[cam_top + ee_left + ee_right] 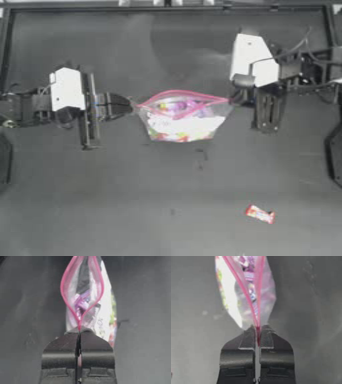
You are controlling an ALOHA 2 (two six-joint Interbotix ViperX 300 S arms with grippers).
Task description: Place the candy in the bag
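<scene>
Down at five o'clock on the table (80, 200), the candy (260, 214) lies alone, long axis ten-to-four. Centrally, the bag (182, 120) hangs mouth-up, left gripper (133, 105) and right gripper (235, 100) each clamped tight on its pink rim's ends.

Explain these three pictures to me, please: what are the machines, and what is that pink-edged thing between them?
Two robot arms sit at a dark table. One picture looks straight down; the other two come from cameras on each arm's wrist. The left gripper and right gripper each pinch one end of the pink strip on a clear bag of colourful sweets, holding it between them with its mouth open. A small red-orange candy lies loose on the table, away from the bag, not yet picked up.
</scene>
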